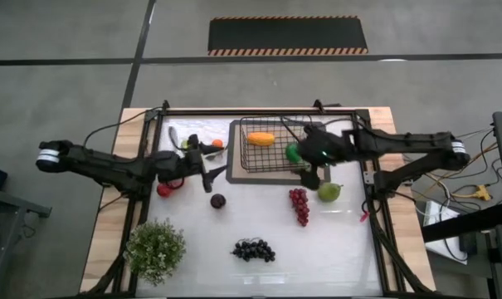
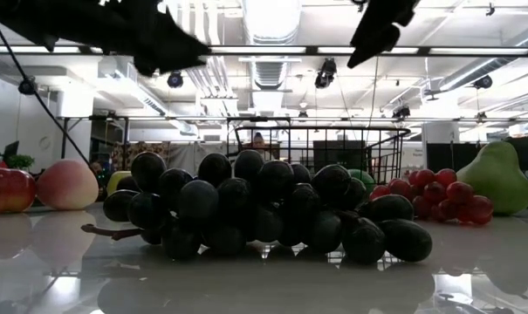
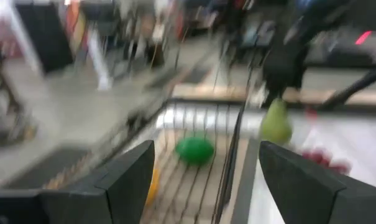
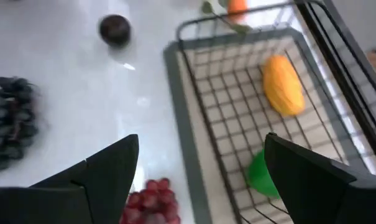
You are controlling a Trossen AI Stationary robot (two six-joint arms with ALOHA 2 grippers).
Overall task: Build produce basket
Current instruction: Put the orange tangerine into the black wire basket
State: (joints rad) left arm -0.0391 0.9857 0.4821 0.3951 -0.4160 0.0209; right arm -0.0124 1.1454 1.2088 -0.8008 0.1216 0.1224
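Rectangular black wire-mesh basket point(image 1: 271, 146) sits on a flat dark mat at the far middle of the white table point(image 1: 333, 249). Inside the basket: an orange mango-shaped toy fruit point(image 1: 260, 139) by its far side, and a round green toy apple point(image 1: 293, 153) at its right wall.

Right claw point(image 1: 310, 176) hovers at the basket's near right corner, fingers apart, nothing between them. Left claw point(image 1: 211, 176) hovers just left of the basket, fingers apart, empty.

Outside the basket: green toy pear point(image 1: 330, 192) and red grape bunch point(image 1: 299, 205) just off its near right corner. Dark purple plum point(image 1: 218, 200) near its near left corner. Dark grape bunch point(image 1: 253, 249) well nearer the front edge than the basket. Red apple point(image 1: 163, 189) left of the basket, under the left arm. Bushy green potted plant point(image 1: 155, 249) far from the basket at the front left.
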